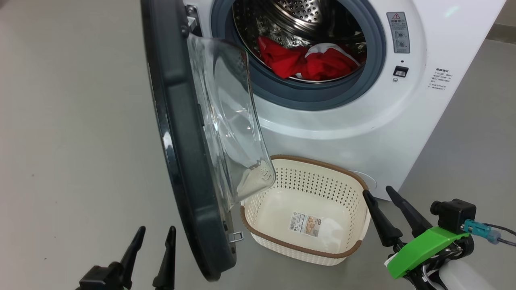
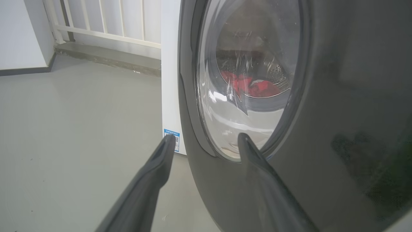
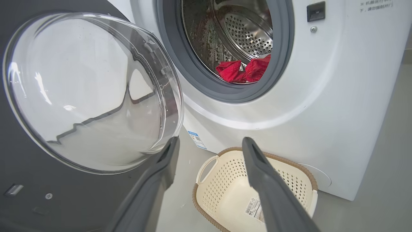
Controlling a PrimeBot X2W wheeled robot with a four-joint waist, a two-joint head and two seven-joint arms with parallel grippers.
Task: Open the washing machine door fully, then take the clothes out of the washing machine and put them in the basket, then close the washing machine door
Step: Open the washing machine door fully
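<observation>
One bunched heap, clothes [image 1: 322, 64], red with white.

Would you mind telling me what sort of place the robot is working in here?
Probably a laundry or utility area: a white front-loading washing machine stands on a bare grey floor, with a cream basket in front of it and a white railing beyond.

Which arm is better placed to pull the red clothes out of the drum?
Probably right. The right gripper, open beside the basket, faces the drum opening with the clothes straight ahead; the left gripper sits behind the open door, which blocks it.
</observation>
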